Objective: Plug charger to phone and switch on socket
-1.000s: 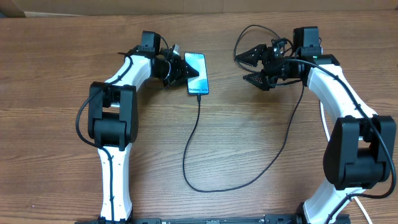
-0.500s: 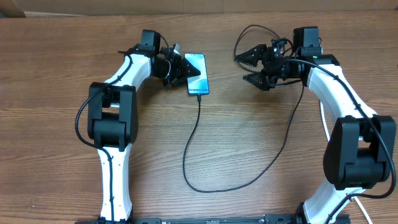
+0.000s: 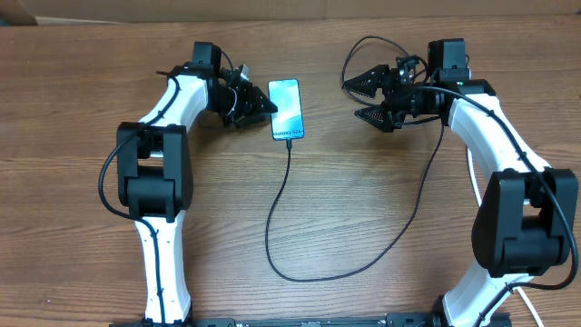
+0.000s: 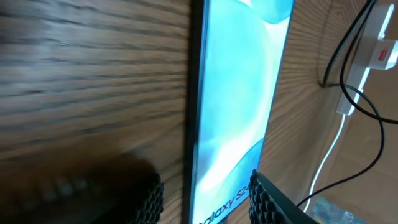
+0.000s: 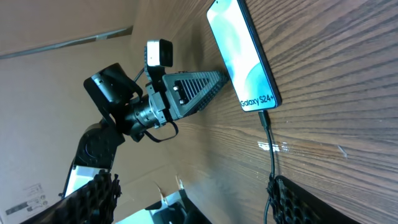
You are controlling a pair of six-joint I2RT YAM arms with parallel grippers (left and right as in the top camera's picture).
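Note:
The phone (image 3: 286, 108) lies flat on the wooden table with its blue screen lit; it also shows in the left wrist view (image 4: 239, 93) and the right wrist view (image 5: 242, 59). The charger cable (image 3: 277, 209) runs from the phone's near end in a loop toward the right arm, and its plug tip (image 5: 263, 117) sits in the phone's port. My left gripper (image 3: 260, 105) is open and empty just left of the phone, and its fingers (image 4: 205, 202) frame the phone's edge. My right gripper (image 3: 365, 98) is open and empty, right of the phone. The socket (image 4: 385, 38) shows only in the left wrist view.
A thick white cord (image 4: 329, 143) trails from the socket, and it runs beside the right arm (image 3: 474, 177). Black cable loops (image 3: 363, 44) arch above the right gripper. A cardboard wall (image 5: 56, 25) stands past the table's far edge.
My left gripper has drawn back to the left, one fingertip still over the phone's edge. The phone, the cable and the right arm have not moved.

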